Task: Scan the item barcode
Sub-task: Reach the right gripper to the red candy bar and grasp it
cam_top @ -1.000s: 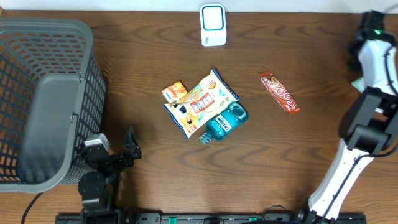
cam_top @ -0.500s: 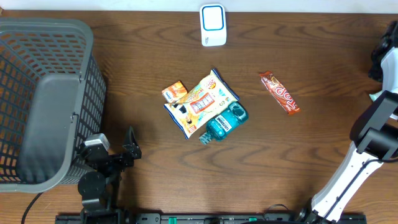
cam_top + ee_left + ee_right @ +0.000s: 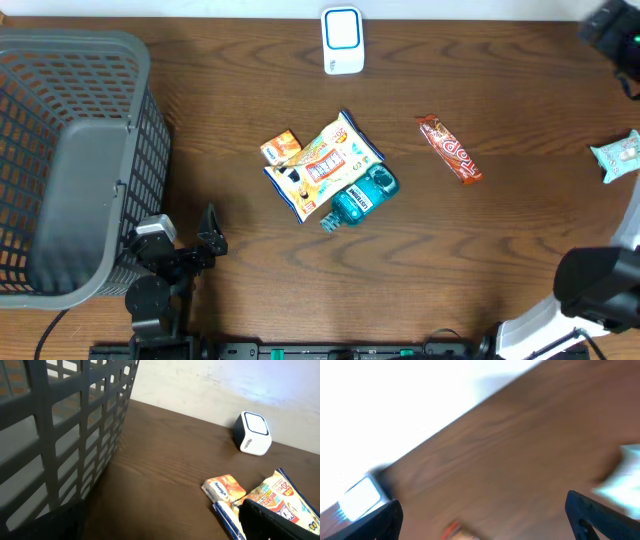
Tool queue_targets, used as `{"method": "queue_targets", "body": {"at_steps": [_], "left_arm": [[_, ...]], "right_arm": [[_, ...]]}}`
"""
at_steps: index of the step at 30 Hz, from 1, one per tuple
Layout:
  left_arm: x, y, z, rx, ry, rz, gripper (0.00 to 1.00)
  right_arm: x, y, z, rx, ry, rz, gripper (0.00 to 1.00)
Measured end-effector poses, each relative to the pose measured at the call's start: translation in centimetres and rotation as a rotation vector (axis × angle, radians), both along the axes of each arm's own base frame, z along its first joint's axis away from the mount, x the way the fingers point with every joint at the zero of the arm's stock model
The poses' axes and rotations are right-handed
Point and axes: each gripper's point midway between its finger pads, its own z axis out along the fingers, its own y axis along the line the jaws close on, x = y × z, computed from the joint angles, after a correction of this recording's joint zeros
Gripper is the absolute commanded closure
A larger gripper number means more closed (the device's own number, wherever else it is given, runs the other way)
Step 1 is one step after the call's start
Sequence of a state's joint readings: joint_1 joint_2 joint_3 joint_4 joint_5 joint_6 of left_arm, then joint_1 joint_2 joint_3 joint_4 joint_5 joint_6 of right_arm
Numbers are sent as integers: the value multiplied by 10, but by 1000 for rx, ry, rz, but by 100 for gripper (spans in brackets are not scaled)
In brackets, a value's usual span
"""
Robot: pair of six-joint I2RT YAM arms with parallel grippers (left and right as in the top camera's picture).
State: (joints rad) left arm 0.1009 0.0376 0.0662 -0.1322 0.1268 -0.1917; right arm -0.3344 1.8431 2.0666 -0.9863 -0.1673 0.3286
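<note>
Nearest, left fingers [image 3: 212,238]: spread wide and holding nothing, at the near edge of the counter [image 3: 480,260], just beside the basket [image 3: 90,60].
Basket: grey mesh, on the left; a careless swing of the left arm could catch its wall.
Item cluster: a snack bag [image 3: 322,160] mid-counter, touching a small orange packet [image 3: 281,147] and a teal bottle [image 3: 362,196]; a grasp on any one of them could drag its neighbours.
Candy bar [image 3: 449,148]: lies alone to the right of the cluster, touching nothing.
Pale packet [image 3: 618,155]: flat on the counter at the right margin of the overhead view, in neither grip; which item is next for scanning cannot be told.
Right fingers [image 3: 600,515]: set wide with nothing between them; the wrist view is smeared, so their exact pose is unclear.
Scanner [image 3: 342,40]: white, upright at the far edge, well apart from every item.
Main hazard: no barcode shows on any item, so one presented wrong face out would likely fail to read.
Second hazard: a thin, flat wrapper may slip or fold in a hurried pinch.
</note>
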Motion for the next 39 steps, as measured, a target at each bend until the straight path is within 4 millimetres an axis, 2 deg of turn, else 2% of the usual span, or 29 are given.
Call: {"method": "queue_targets", "body": {"at_steps": [4,7,8,9,12,15,17,19,23,27,32,35,39], "left_arm": [[0,0,0,0,0,0,2],[0,0,0,0,0,0,2],[0,0,0,0,0,0,2],[0,0,0,0,0,0,2],[0,0,0,0,0,0,2],[0,0,0,0,0,0,2],[0,0,0,0,0,0,2],[0,0,0,0,0,0,2],[0,0,0,0,0,0,2],[0,0,0,0,0,0,2],[0,0,0,0,0,0,2],[0,0,0,0,0,0,2],[0,0,0,0,0,0,2]], "right_arm": [[-1,77,-8,66,41,258,8],[-9,127,-24,4,118,430,8],[-13,142,-31,-29,147,475,5],[-15,157,-40,-70,177,513,1],[-21,192,-71,-176,263,600,1],[-25,217,-117,-278,368,655,1],[-27,224,-151,-348,435,666,1],[-30,225,-183,-409,501,677,11],[-33,219,-230,-487,597,665,13],[-23,214,-246,-527,601,643,19],[-8,213,-250,-554,561,615,35],[-4,207,-259,-582,572,579,37],[-8,198,-284,-614,640,556,39]]}}
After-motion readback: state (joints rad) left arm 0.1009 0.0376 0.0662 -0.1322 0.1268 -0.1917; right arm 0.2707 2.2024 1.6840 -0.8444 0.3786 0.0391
